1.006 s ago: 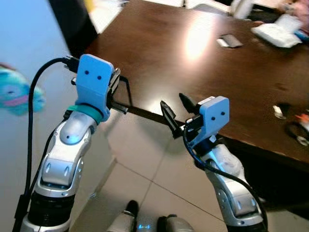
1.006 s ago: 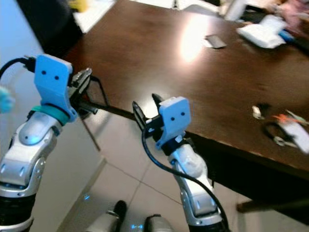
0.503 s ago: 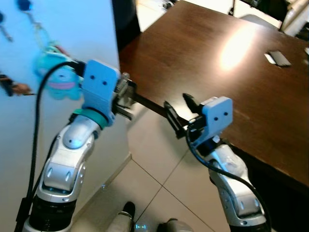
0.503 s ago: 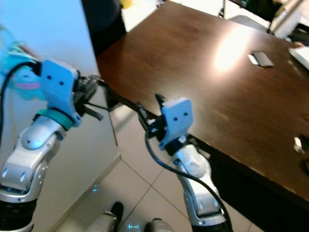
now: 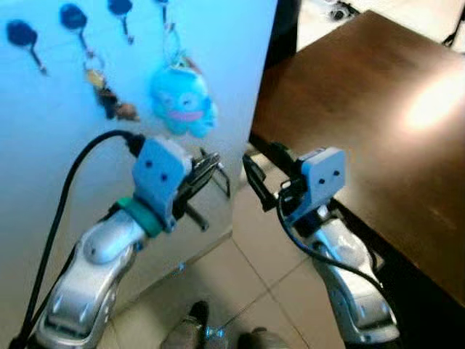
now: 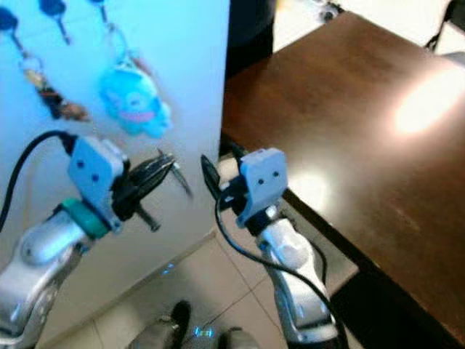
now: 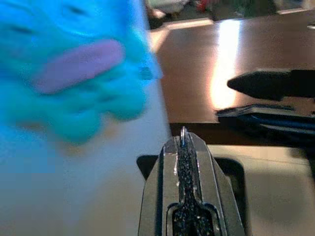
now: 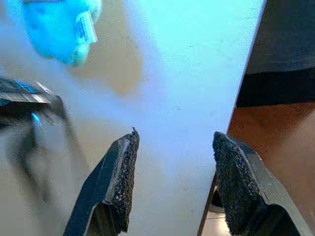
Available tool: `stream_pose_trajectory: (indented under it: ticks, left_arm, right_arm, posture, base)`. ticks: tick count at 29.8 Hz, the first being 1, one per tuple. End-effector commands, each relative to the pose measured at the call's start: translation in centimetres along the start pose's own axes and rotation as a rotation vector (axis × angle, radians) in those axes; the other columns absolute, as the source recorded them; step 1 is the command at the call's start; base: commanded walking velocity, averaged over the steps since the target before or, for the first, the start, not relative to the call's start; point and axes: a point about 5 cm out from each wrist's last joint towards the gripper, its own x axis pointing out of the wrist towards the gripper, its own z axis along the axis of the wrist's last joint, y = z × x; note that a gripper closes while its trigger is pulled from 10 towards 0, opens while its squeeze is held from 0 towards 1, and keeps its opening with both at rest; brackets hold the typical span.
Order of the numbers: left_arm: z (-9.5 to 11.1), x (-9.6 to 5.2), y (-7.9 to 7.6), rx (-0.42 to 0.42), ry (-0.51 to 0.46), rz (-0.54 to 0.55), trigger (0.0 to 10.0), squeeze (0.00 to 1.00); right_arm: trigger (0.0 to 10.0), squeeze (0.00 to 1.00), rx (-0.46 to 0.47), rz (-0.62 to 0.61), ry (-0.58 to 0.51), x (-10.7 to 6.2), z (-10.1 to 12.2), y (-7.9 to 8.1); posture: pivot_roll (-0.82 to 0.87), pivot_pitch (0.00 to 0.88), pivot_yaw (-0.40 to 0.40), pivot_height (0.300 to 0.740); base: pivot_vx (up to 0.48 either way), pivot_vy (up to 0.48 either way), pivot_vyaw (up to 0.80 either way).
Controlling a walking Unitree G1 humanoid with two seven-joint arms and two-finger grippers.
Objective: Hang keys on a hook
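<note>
Left hand: the left hand [image 5: 207, 171] is pressed together on a thin silver metal key ring [image 7: 183, 133], raised toward the pale blue wall panel [image 5: 218, 58], just below the hanging things.
Keys: the ring's edge peeks out between the closed fingertips in the left wrist view; a dark thin piece [image 5: 224, 182] dangles beneath the hand — probably a key, too blurred to be sure.
Right hand: the right hand [image 5: 263, 174] is spread and holds nothing, beside the corner of the dark brown wooden bench [image 5: 378, 94].
Hooks: small dark round-headed hooks [image 5: 73, 16] run along the top of the panel; a soft blue plush charm [image 5: 183, 103] and a brownish key bunch [image 5: 109, 102] hang from two of them.
Handling: I judge the keys light, hard and slippery — they will swing freely, so the ring itself is the place to grip, leaving its loop open for the hook.
Risk: a loose pinch could let the ring twist or slip.
</note>
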Motion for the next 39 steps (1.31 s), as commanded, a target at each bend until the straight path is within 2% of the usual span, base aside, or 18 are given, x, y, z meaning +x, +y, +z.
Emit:
stream_pose_trajectory:
  ticks: [1,2,4,6,8,9,11,17,19,22,26,29,32,35,39]
  left_arm:
    - [0.4,-0.7,0.2,0.071,-0.023,0.042,10.0,0.0]
    - [0.4,-0.7,0.2,0.071,-0.023,0.042,10.0,0.0]
    - [1.7,-1.9,0.0,0.097,-0.051,0.058,10.0,0.0]
    - [1.7,-1.9,0.0,0.097,-0.051,0.058,10.0,0.0]
    - [2.9,-2.3,0.0,0.106,-0.072,0.08,10.0,0.0]
    - [2.9,-2.3,0.0,0.106,-0.072,0.08,10.0,0.0]
    - [4.3,-1.7,0.6,0.111,-0.122,0.107,10.0,0.0]
    - [4.8,-1.4,0.8,0.111,-0.141,0.111,10.0,0.0]
    - [5.7,-0.4,0.9,0.088,-0.185,0.088,10.0,0.0]
    - [6.1,0.2,1.1,0.063,-0.21,0.095,10.0,0.0]
    - [7.7,1.9,2.3,-0.019,-0.278,0.179,10.0,0.0]
    - [8.3,2.3,2.6,-0.037,-0.296,0.21,10.0,0.0]
    - [9.0,2.8,2.9,-0.011,-0.307,0.22,10.0,0.0]
    - [9.6,3.9,3.2,0.107,-0.284,0.219,10.0,0.0]
    - [9.9,4.5,3.0,0.114,-0.277,0.189,10.0,0.0]
  right_arm:
    - [10.0,0.0,0.011,0.013,0.007,-0.1,-0.2,0.4]
    - [10.0,0.0,0.011,0.013,0.007,-0.1,-0.2,0.4]
    - [10.0,0.0,0.012,0.025,0.01,-0.1,-0.3,0.3]
    - [10.0,0.0,0.012,0.025,0.01,-0.1,-0.3,0.3]
    - [10.0,0.0,0.011,0.04,0.008,0.2,-0.3,0.3]
    - [10.0,0.0,0.011,0.04,0.008,0.2,-0.3,0.3]
    - [10.0,0.0,0.011,0.06,0.014,0.4,-0.5,0.3]
    - [10.0,0.0,0.012,0.068,0.018,0.5,-0.6,0.4]
    - [10.0,0.0,0.033,0.096,0.041,0.2,-1.2,0.7]
    - [10.0,0.0,0.041,0.101,0.048,0.1,-1.5,0.8]
    - [10.0,0.0,0.047,0.108,0.048,-0.1,-1.8,1.0]
    - [10.0,0.0,0.047,0.115,0.041,-0.1,-1.8,1.1]
    - [10.0,0.0,0.047,0.126,0.031,0.1,-1.7,1.2]
    - [10.0,0.0,0.052,0.141,0.023,0.4,-1.7,1.3]
    - [10.0,0.0,0.054,0.149,0.014,0.6,-1.6,1.4]
  posture:
    - [0.0,0.135,0.046,0.74]
    - [0.0,0.135,0.046,0.74]
    - [0.02,0.141,0.028,0.74]
    - [0.02,0.141,0.028,0.74]
    - [0.04,0.14,0.014,0.74]
    - [0.04,0.14,0.014,0.74]
    - [0.05,0.136,0.004,0.74]
    - [0.04,0.135,0.003,0.74]
    - [0.04,0.131,0.009,0.74]
    - [0.04,0.131,0.009,0.74]
    - [0.04,0.125,0.011,0.74]
    - [0.04,0.125,0.011,0.74]
    - [0.05,0.123,0.009,0.74]
    - [0.06,0.11,0.005,0.74]
    - [0.07,0.112,0.001,0.74]
  base:
    - [0.0,0.0,0.79]
    - [0.0,0.0,0.79]
    - [0.0,0.0,0.79]
    - [0.0,0.0,0.79]
    - [0.0,0.0,0.79]
    - [0.0,0.0,0.79]
    - [0.0,0.0,0.79]
    - [0.0,0.0,0.79]
    - [0.0,0.0,0.0]
    - [0.0,0.0,0.0]
    - [0.0,0.0,0.0]
    - [0.0,0.0,0.0]
    - [0.0,0.0,0.0]
    - [0.0,0.0,0.0]
    - [0.0,0.0,0.0]
